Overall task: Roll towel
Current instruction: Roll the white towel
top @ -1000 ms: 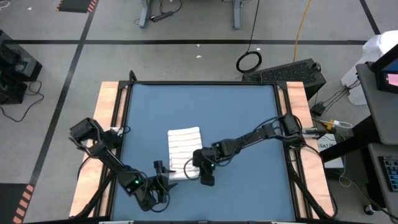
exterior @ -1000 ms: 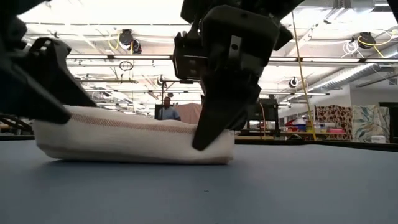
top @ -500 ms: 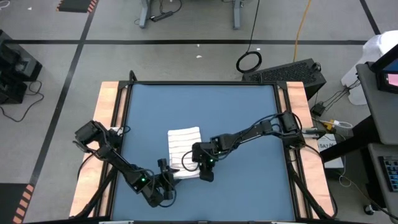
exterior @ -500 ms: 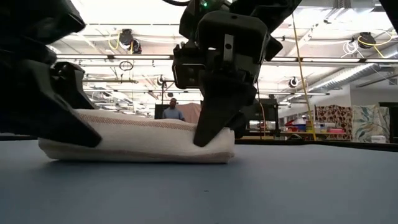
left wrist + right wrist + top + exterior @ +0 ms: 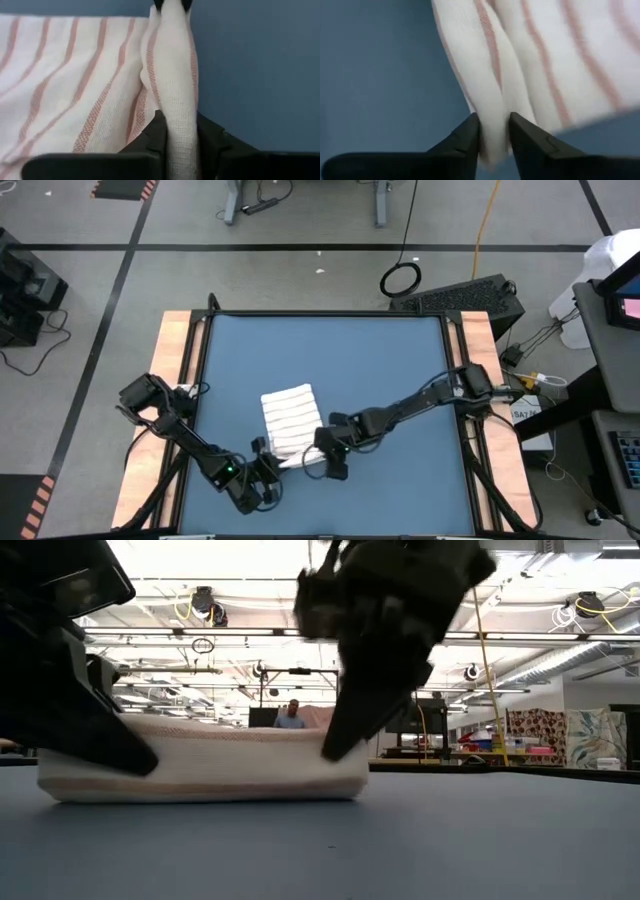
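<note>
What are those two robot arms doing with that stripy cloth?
They are working on rolling up a towel on the blue table. The towel is already folded into a small thick bundle near the front of the table. The left gripper is pinching one end of the bundle's front edge, and the right gripper is pinching the other end. The rest of the towel lies flat behind them, so the roll is only just getting started.

The left end effector [image 5: 268,465] has closed on the towel [image 5: 290,418], which shifted left.
</note>
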Motion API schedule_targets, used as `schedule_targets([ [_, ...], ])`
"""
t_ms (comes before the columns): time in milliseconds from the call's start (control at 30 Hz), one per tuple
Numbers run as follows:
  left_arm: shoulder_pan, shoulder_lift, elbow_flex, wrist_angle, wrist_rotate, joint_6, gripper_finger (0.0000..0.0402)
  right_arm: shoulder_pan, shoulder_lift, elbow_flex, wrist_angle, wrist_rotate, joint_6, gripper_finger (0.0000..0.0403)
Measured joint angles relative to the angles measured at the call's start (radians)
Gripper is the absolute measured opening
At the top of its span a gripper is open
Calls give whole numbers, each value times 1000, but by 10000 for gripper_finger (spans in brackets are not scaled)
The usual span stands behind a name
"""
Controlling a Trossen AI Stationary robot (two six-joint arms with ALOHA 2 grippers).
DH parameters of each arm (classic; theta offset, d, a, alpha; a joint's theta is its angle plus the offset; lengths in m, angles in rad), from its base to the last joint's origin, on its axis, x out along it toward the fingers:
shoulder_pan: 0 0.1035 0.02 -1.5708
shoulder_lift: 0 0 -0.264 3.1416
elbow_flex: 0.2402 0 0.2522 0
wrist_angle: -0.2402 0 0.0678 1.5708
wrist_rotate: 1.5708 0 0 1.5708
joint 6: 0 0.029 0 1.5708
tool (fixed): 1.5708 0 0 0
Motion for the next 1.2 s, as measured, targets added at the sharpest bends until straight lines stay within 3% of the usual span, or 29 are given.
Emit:
schedule_targets([
  [200, -5, -3, 1, -20, 33, -89, 79, 129, -71, 0, -73, 264, -72, 162],
  [500, -15, -13, -1, -12, 67, -66, 84, 301, -2, 3, 65, 607, -203, 239],
  [633, -16, -14, -1, 9, 98, -46, 84, 305, 10, 3, 113, 620, -218, 259],
  [733, -16, -14, -1, 10, 101, -47, 85, 301, 10, 3, 124, 559, -229, 260],
  [867, -16, -14, -1, 10, 101, -67, 85, 284, 11, 3, 150, 474, -233, 252],
  [1200, -15, -13, -2, 10, 105, -72, 86, 209, 62, 5, 171, 414, -255, 230],
])
